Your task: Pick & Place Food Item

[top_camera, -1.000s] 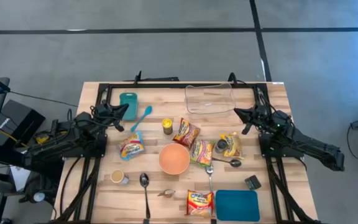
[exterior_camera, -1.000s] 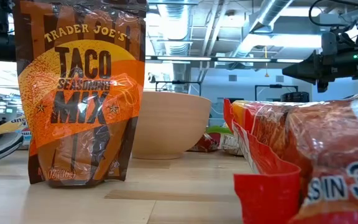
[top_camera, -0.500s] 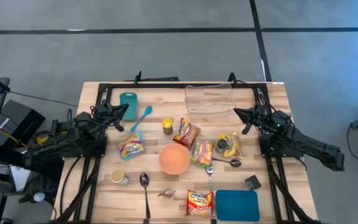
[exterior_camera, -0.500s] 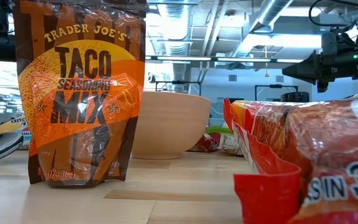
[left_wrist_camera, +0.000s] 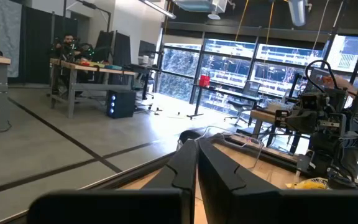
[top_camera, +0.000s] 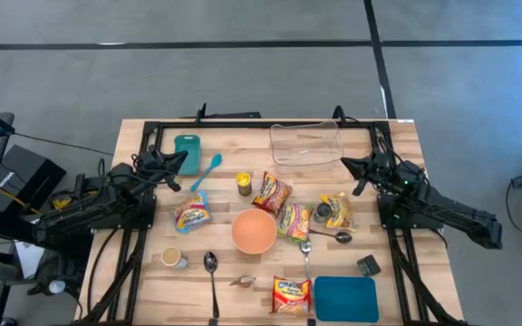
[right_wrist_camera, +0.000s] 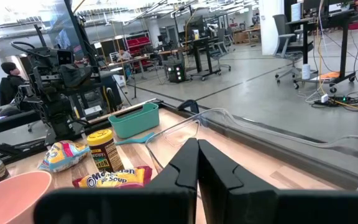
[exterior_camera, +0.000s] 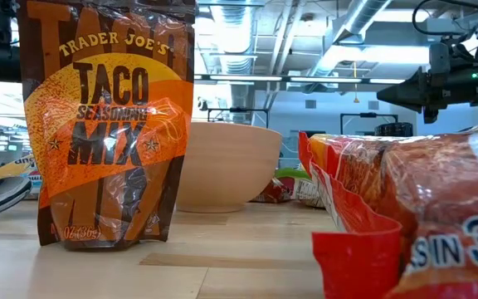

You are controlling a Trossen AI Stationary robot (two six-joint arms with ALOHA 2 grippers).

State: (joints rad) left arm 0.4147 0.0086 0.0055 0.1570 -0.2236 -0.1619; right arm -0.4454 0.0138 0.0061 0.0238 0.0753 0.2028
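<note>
hovering with fingers pressed together and gripping nothing, the left hand [top_camera: 186, 159] is sitting beside the teal container [top_camera: 187, 145], left of the orange bowl [top_camera: 254, 231]. the right hand [top_camera: 346, 164], likewise closed and empty, is hanging right of the bowl, near the clear tray [top_camera: 304, 143]. food packets, among them a soup packet [top_camera: 291, 295], are lying around the bowl on the wooden desk [top_camera: 143, 281]. grey floor is surrounding it.

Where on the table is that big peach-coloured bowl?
From above, the bowl sits near the table's middle, between the snack bag on its left and the soup packet on its right.
</note>
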